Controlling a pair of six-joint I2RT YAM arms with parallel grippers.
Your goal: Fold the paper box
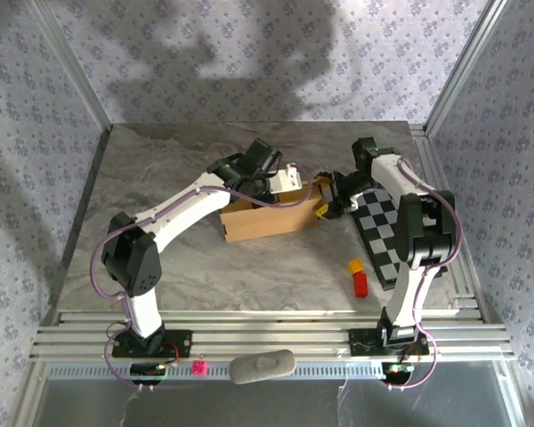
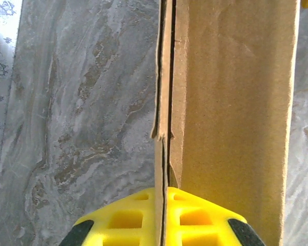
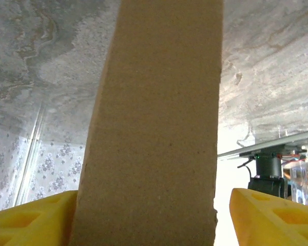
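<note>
Your paper box (image 1: 267,221) sits about mid-table (image 1: 205,276), a little right of centre, just left of the checkered board (image 1: 380,229). It is plain brown corrugated cardboard with no print. From above you see a long side wall facing the near edge, standing upright, with the open inside behind it towards the far side.

Your left gripper (image 2: 161,199) is at the far side of the box, pinched tight on a cardboard wall. In the left wrist view that wall runs straight away from the yellow fingers (image 2: 124,218) as a doubled edge: two layers laid together with a thin dark seam between them and a small notch partway along. To its right lies a broad, smooth brown panel.

Your right gripper (image 3: 151,197) is at the box's right end. Its jaws stand wide with one brown panel between them. The left finger (image 3: 31,218) sits close against that panel, and the other finger (image 3: 274,215) stands clear of it with a gap, so nothing is clamped there.

A yellow block (image 1: 355,266) and a red block (image 1: 360,284) lie near the board's near end, apart from the box.
</note>
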